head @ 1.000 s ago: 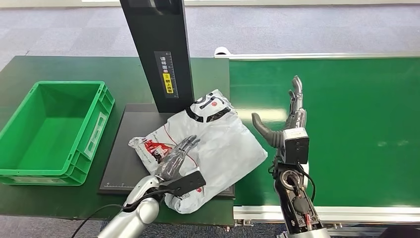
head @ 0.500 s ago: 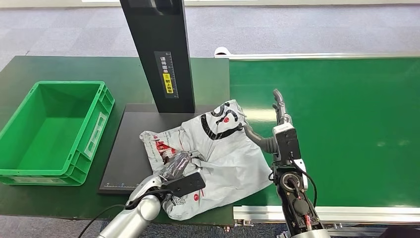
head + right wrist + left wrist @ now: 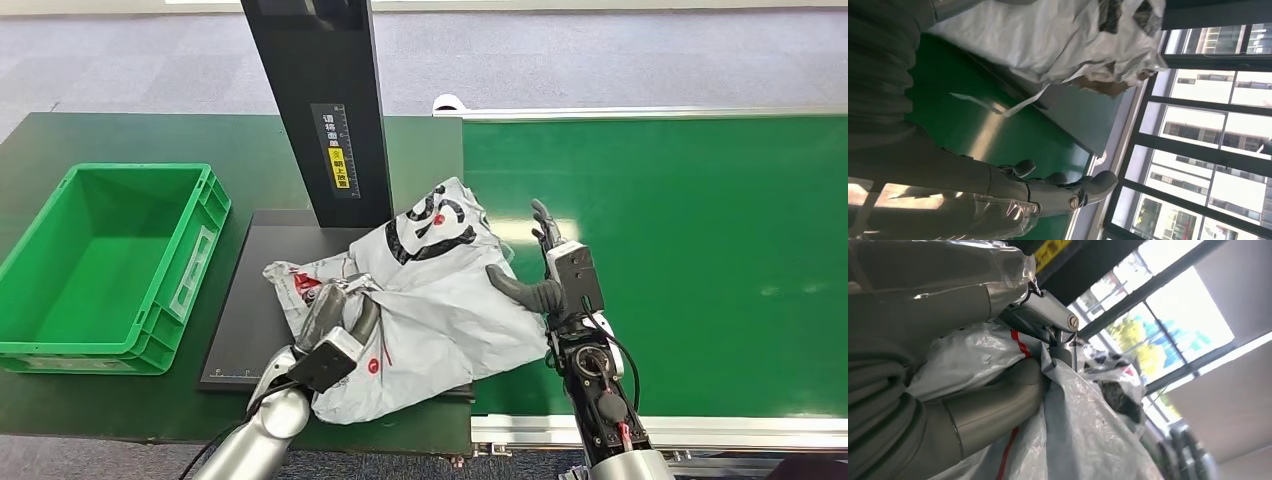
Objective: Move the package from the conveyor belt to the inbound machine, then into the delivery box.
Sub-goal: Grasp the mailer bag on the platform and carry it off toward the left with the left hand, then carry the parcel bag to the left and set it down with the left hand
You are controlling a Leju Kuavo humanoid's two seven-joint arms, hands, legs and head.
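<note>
I see the package [image 3: 440,290], a crinkly white bag, being lifted off the black plate of the inbound machine [image 3: 260,290], with one edge over the conveyor belt [image 3: 700,220]. My left hand [image 3: 335,315] grips its 8 o'clock side. My right hand [image 3: 545,275] is spread wide, thumb touching the bag at 3 o'clock. The green delivery box [image 3: 60,340] sits at 9 o'clock.

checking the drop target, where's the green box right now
In the head view the green box sits on the dark table at far left, left of the inbound machine's black plate from which the package is being lifted, apart from both hands.
</note>
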